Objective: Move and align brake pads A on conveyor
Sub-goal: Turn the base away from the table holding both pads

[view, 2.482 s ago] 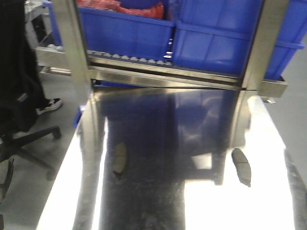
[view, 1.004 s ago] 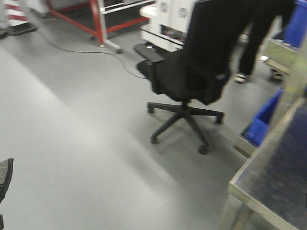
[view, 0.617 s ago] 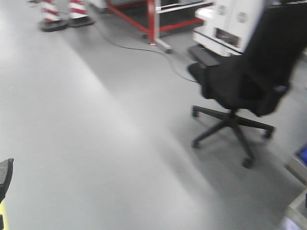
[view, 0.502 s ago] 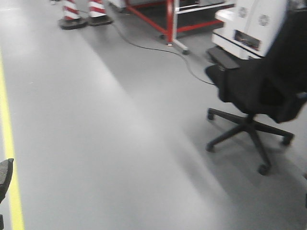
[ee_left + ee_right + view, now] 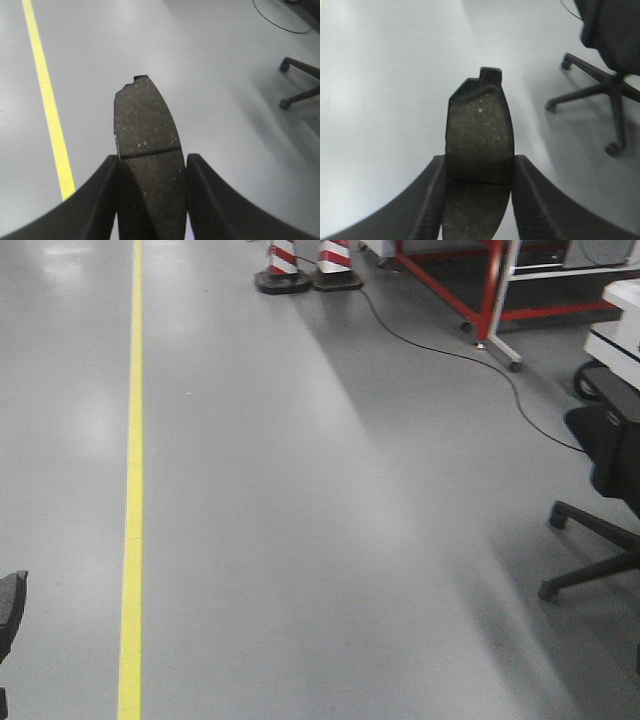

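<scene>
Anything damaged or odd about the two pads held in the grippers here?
The left pad, clamped in the left gripper, has a ragged, uneven far end, as if chipped; the right pad in the right gripper ends in a clean square tab. It may only be the plate's shape.

We get bright, even overhead light, with soft glare patches on the floor point(image 5: 85, 425); chair point(image 5: 610, 450) slightly blurred. Wrist views: left brake pad point(image 5: 145, 135) crisp, right brake pad point(image 5: 479, 135) softer, fingers point(image 5: 92, 205) underexposed.
</scene>
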Tool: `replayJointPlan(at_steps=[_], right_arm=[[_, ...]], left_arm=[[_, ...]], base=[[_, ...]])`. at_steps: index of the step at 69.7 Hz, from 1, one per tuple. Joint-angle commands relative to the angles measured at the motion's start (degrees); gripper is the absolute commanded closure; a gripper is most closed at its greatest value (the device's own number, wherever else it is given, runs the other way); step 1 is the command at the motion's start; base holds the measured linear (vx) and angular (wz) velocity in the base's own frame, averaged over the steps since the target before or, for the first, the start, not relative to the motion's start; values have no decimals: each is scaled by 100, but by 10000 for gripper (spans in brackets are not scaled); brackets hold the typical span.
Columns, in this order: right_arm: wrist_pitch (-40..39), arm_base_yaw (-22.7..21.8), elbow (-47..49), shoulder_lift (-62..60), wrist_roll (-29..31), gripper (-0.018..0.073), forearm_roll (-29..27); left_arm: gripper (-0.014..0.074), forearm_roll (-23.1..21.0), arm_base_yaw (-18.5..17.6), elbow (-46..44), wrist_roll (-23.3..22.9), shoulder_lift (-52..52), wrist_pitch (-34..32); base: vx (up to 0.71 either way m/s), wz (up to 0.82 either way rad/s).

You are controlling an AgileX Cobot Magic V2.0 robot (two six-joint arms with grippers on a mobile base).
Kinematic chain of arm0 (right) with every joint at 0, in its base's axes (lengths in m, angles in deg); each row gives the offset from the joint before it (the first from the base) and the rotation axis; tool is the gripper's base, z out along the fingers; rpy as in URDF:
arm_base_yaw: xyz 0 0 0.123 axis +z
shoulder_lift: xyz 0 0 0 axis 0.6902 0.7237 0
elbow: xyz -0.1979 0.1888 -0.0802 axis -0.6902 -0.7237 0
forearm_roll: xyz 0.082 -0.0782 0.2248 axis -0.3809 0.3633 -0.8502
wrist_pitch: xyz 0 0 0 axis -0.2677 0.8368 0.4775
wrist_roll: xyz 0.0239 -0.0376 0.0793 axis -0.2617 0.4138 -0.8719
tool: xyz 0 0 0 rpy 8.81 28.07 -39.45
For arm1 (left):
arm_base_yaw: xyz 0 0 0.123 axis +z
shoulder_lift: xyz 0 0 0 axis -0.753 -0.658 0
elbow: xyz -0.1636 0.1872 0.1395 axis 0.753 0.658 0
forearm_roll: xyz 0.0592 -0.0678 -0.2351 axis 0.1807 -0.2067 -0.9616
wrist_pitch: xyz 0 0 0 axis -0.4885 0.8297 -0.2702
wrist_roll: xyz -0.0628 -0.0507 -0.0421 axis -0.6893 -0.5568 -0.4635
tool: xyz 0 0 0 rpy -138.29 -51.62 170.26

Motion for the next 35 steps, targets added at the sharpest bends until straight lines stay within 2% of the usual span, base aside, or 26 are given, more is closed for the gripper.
replayJointPlan(at_steps=[1,35], right_arm=[[-466,-31,158,-4,39,410,39],[-449,-31,158,-4,39,410,39]], left_arm=[[531,5,-29,-168,-20,9,-471],[531,5,-29,-168,-20,9,-471]], base=[[14,36],[22,28]])
